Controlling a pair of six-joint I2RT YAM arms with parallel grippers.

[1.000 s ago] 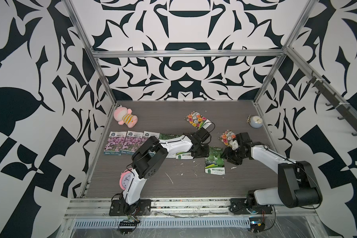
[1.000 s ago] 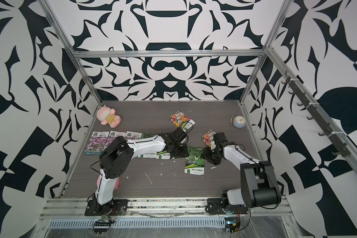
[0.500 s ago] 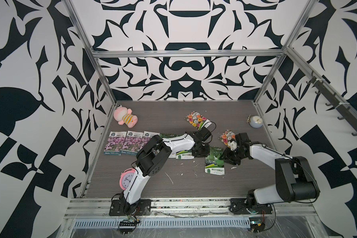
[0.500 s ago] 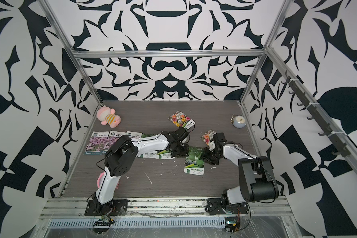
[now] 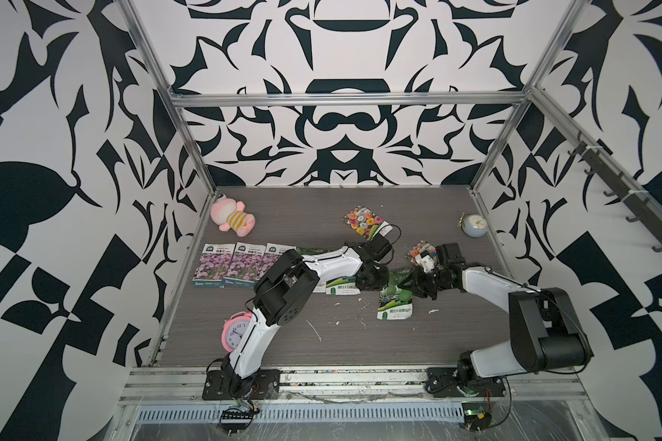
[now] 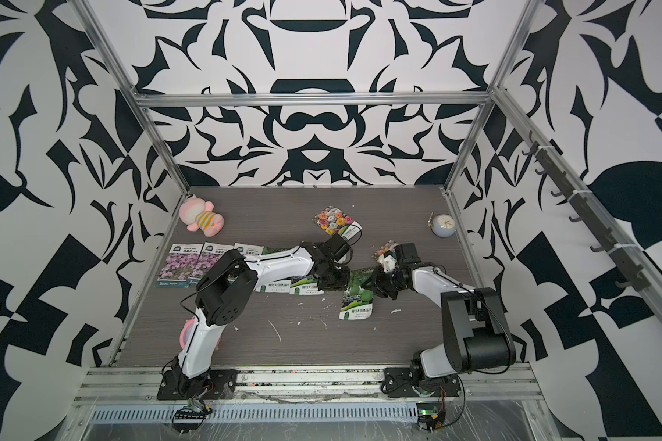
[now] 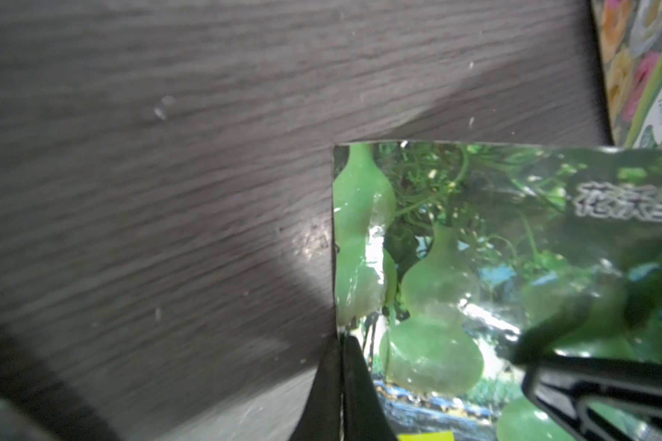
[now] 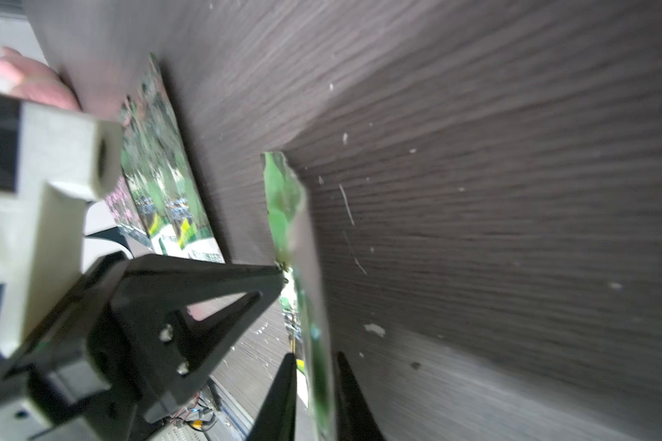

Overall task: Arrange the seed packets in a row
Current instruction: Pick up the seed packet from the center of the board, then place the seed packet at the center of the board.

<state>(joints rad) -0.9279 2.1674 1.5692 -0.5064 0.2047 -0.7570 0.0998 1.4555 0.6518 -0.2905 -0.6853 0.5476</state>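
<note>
Now we see the left gripper (image 7: 341,343) and right gripper (image 8: 314,357), each squeezed tight, pinching one gourd packet (image 5: 394,305) in the middle of the grey wood-grain table (image 5: 322,343). It is flat and glossy.

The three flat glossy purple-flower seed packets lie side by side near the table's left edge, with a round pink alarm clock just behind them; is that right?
Not quite: a top view shows a pink plush toy in a striped top just behind the three purple-flower seed packets; the round pink alarm clock stands in front of them, beside the left arm.
</note>
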